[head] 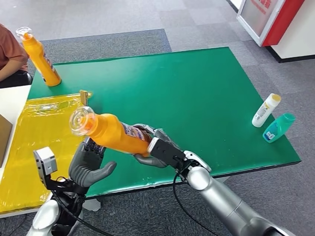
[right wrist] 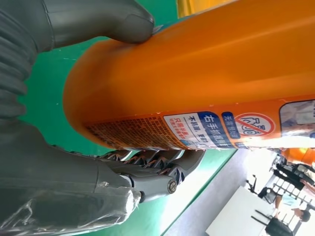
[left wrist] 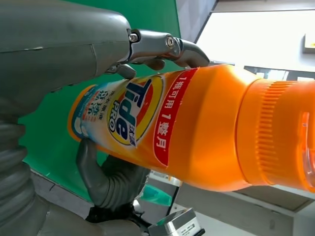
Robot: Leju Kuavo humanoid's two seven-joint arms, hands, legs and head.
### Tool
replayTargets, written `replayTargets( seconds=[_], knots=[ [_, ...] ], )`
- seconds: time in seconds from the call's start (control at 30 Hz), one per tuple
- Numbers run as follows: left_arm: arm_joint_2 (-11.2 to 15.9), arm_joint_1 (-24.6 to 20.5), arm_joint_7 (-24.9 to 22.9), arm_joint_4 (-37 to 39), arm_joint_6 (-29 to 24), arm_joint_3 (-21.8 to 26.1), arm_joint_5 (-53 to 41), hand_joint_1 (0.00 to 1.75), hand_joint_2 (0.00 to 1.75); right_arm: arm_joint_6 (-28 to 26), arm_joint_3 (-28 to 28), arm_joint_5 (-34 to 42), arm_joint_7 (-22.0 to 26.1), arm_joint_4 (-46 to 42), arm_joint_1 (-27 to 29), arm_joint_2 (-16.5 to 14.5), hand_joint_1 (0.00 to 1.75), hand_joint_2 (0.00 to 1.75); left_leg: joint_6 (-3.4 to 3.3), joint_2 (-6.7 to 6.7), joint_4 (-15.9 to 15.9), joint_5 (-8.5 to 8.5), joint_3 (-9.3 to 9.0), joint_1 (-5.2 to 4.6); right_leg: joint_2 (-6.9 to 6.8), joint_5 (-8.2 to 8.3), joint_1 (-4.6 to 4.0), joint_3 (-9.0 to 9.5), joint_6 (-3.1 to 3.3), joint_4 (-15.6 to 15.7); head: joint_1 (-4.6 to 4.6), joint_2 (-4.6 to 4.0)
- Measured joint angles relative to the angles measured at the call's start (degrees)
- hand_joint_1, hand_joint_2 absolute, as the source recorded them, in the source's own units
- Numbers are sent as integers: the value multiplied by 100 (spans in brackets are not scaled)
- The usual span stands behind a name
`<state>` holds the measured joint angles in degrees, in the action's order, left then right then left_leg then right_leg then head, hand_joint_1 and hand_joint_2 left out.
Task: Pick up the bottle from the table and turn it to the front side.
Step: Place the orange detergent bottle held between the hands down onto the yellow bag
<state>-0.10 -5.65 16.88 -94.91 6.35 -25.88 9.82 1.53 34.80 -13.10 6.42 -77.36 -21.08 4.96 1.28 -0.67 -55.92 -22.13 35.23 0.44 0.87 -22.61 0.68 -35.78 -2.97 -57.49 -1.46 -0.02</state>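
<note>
- Up close, the right hand [head: 156, 147] has its fingers wrapped round the base end of the orange bottle [head: 111, 132], holding it off the table, lying nearly level with its clear cap pointing toward nine o'clock.
- In the right wrist view the thumb [right wrist: 111, 19] presses one side of the bottle's bottom and the dark fingers [right wrist: 156, 160] cup the other, beside a label of small print.
- Just under the bottle's neck, at about seven o'clock from its middle, the left hand [head: 89, 164] sits with palm up and fingers spread; I cannot tell whether it touches the bottle.
- In the left wrist view the Tide Pro label [left wrist: 126, 113] faces that camera, with a finger [left wrist: 163, 46] arched over the bottle's body.
- Below them lies the green table mat [head: 193, 93], and a yellow sheet [head: 33, 142] covers the nine o'clock side.
- Further off at three o'clock, a white bottle with a yellow cap [head: 266, 110] and a teal bottle [head: 278, 127] lie just beside each other.
- Farthest, at eleven o'clock, a second orange bottle [head: 39, 58] stands tilted near a person's arm [head: 11, 54].
</note>
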Motion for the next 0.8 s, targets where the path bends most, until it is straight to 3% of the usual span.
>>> replayTargets(
  seconds=[0.5, 0.63, 0.8],
  knots=[
    [77, -166, -1, 46, -197, 28, -197, 0, 175, 18, 401, -162, 36, -202, 120, 0, 175, 175, 1, 0, 0, 0, 0, 0, 0, 0, 0, -1, 0, 0, -1, 0],
    [89, -179, 1, 46, -195, 28, -197, 173, 175, 20, 459, -172, 33, -233, 132, 2, 175, 175, 1, 0, 0, 0, 0, 0, 0, 0, 0, 0, 0, 0, -1, 0],
    [89, -187, 44, 45, -170, 26, -205, 175, 175, 17, 467, -173, 23, -253, 127, 4, 175, 175, 1, 0, 0, 1, 0, 0, 0, 0, 0, 0, 0, 0, 0, 0]
  ],
)
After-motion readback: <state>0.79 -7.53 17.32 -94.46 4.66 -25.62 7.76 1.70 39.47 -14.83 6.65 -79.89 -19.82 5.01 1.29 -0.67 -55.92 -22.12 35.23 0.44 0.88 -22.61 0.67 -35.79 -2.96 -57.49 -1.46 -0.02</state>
